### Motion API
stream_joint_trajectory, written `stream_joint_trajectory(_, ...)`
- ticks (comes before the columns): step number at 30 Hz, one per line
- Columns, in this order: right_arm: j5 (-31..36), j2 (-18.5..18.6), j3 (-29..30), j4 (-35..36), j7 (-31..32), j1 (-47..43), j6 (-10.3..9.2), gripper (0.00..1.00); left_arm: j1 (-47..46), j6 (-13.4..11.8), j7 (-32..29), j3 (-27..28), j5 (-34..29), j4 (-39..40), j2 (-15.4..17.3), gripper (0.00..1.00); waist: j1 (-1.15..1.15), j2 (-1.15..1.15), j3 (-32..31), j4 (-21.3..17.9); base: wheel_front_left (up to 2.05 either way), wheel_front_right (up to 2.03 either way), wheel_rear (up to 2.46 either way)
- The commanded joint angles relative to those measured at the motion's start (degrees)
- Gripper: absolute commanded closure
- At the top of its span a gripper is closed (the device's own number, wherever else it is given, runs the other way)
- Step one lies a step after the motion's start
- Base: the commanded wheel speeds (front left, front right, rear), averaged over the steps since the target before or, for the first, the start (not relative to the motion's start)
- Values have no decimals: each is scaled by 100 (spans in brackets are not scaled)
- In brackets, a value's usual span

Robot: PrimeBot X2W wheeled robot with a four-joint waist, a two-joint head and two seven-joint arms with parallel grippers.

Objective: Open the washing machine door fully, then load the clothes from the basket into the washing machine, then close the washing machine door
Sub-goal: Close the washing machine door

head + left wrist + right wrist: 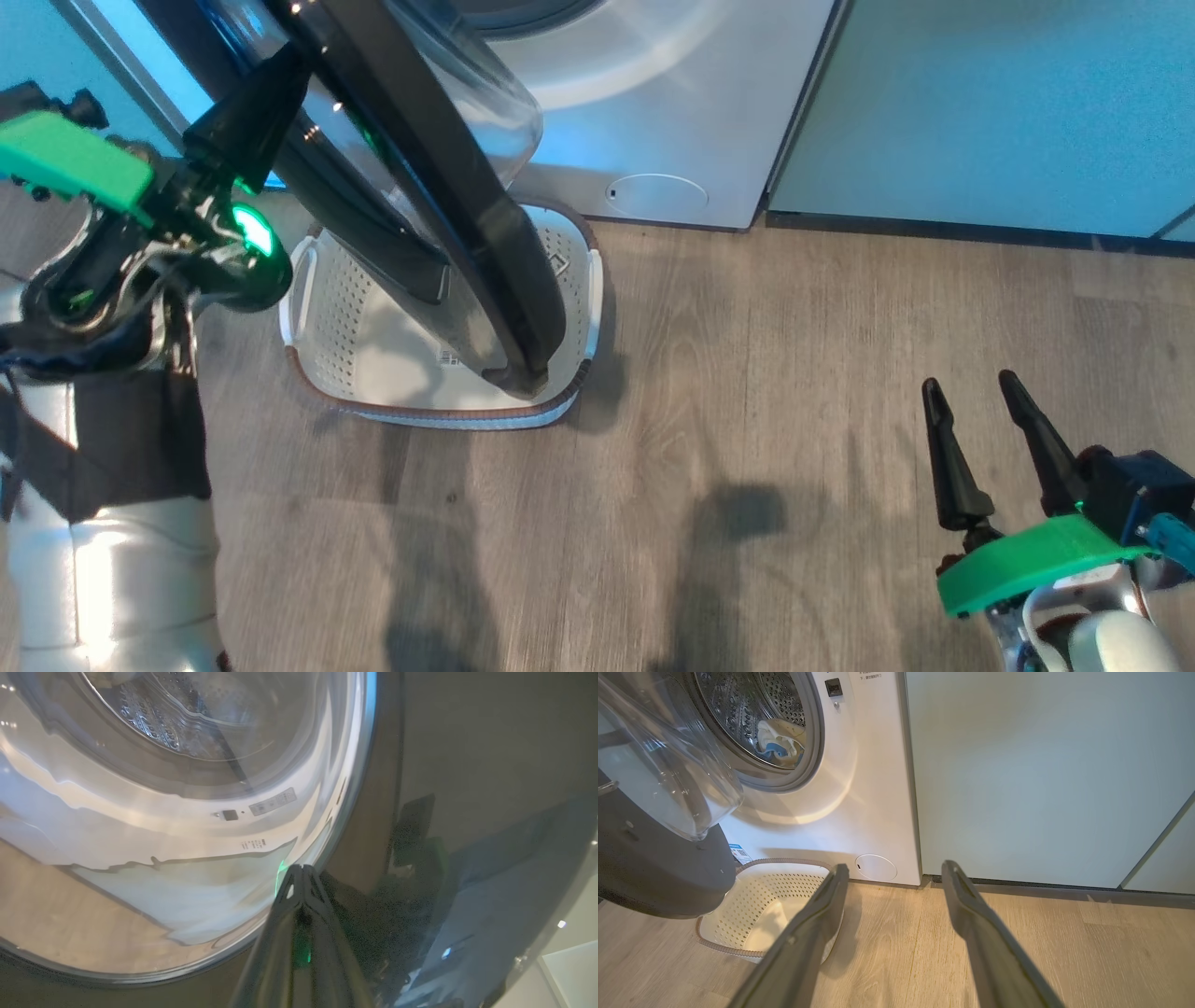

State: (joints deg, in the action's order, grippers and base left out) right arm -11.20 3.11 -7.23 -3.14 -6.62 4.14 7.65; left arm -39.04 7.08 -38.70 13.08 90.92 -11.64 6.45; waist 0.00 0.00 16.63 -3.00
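left gripper pinched shut, tips on washing machine door rim, upper left; right gripper spread wide, nothing held, lower right; clothes inside drum; basket on floor below door

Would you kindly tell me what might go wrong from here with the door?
The shut left gripper touches the washing machine door with its tips alone, on the glossy rim, so it may slip off. The clothes lie near the front of the drum, so a fold might catch when the door shuts.
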Motion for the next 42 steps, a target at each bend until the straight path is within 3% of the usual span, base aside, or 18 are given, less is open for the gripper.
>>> stream_joint_trajectory(1, -50, -22, -132, 161, -57, 194, -16, 0, -275, 41, 45, 147, -41, 178, 172, 100, 0, 0, 7, -15, 0, 0, 0)
stream_joint_trajectory(23, -165, -23, -235, -54, -196, 341, -16, 0, -829, 41, 851, -62, -375, -359, -52, 100, 0, 0, 11, -182, 0, 0, 0)
stream_joint_trajectory(33, -161, -23, -59, -135, -247, 309, -16, 0, -417, 41, 811, -166, -226, -69, -108, 100, 0, 0, -110, -74, 0, 0, 0)
stream_joint_trajectory(41, -108, -23, 156, -98, -259, 323, -16, 0, 181, 41, 1265, -189, -438, 393, -198, 100, 0, 0, -183, 133, 0, 0, 0)
stream_joint_trajectory(42, -100, -24, 185, -91, -258, 323, -16, 0, 258, 41, 1357, -216, -502, 442, -209, 90, 0, 0, -200, 160, 0, 0, 0)
